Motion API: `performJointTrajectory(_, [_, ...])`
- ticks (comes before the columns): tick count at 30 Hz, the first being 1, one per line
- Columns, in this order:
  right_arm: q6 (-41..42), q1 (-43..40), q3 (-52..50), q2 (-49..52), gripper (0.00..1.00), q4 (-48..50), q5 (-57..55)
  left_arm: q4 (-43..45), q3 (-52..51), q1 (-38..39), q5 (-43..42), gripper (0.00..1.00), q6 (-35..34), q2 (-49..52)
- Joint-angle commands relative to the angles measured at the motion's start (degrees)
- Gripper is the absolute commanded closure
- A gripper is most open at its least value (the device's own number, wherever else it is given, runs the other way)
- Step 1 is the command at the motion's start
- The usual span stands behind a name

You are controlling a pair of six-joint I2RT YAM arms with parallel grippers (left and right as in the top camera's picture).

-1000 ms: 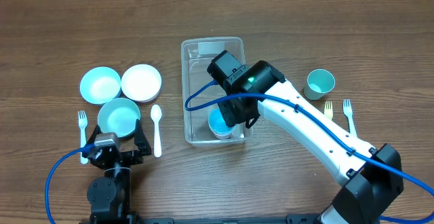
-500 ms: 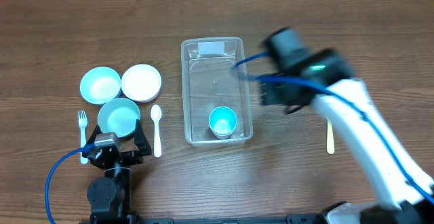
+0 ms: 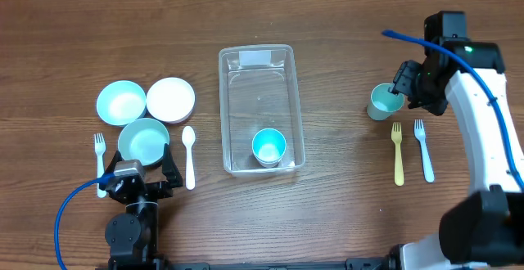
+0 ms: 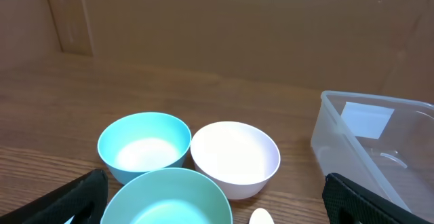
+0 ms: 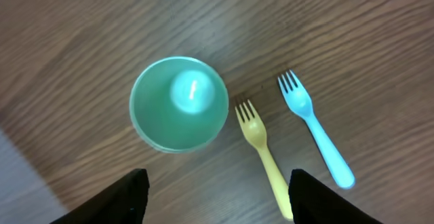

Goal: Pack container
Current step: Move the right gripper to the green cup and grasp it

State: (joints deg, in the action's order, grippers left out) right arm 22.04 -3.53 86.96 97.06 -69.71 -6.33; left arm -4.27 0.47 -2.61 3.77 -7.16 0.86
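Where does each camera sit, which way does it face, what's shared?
Overhead: above the table, looking straight down; both arms, container mid-table.
Left wrist: low, facing forward over three bowls; open left claw tips at bottom corners.
Right wrist: looking down at green cup, yellow fork, blue fork; open right claw tips below.
Shared: overhead and right wrist both show cup and forks.

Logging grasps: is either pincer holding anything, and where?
Nothing held: right pincer open near the green cup, left pincer open and empty.

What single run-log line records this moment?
container: blue cup inside | right gripper: open by green cup | left gripper: open beside teal bowl
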Motion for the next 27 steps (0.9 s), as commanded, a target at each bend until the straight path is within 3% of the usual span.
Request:
performJointTrajectory(1, [0.3, -1.1, -3.4, 4.6, 0.32, 2.7, 1.2, 0.2, -0.2, 0.0, 0.7, 0.0, -0.6, -0.5])
performJointTrajectory(6, [0.1, -1.1, -8.1, 6.6, 0.33, 9.2, 3.6, 0.2, -0.2, 0.0, 0.7, 0.0, -0.6, -0.5])
performJointTrajectory(9, [0.1, -1.1, -9.6, 6.6, 0.43, 10.8, 3.7, 0.2, -0.2, 0.0, 0.7, 0.0, -0.6, -0.5])
performJointTrajectory(11, [0.1, -1.1, -9.8, 6.6, 0.66, 10.9, 3.6, 0.2, -0.2, 0.0, 0.7, 0.0, -0.6, -0.5])
performJointTrajectory(14, [0.1, -1.1, -9.7, 6.6, 0.9, 10.9, 3.6, 0.2, -0.2, 0.0, 0.7, 0.0, -0.6, -0.5])
performJointTrajectory(18, [0.1, -1.1, -9.7, 6.6, 0.96, 10.7, 3.6, 0.2, -0.2, 0.0, 0.7, 0.0, -0.6, -0.5])
performJointTrajectory(27, [-0.1, -1.1, -6.6, 5.6, 0.96, 8.3, 3.4, 0.2, -0.2, 0.0, 0.7, 0.0, -0.6, -0.5])
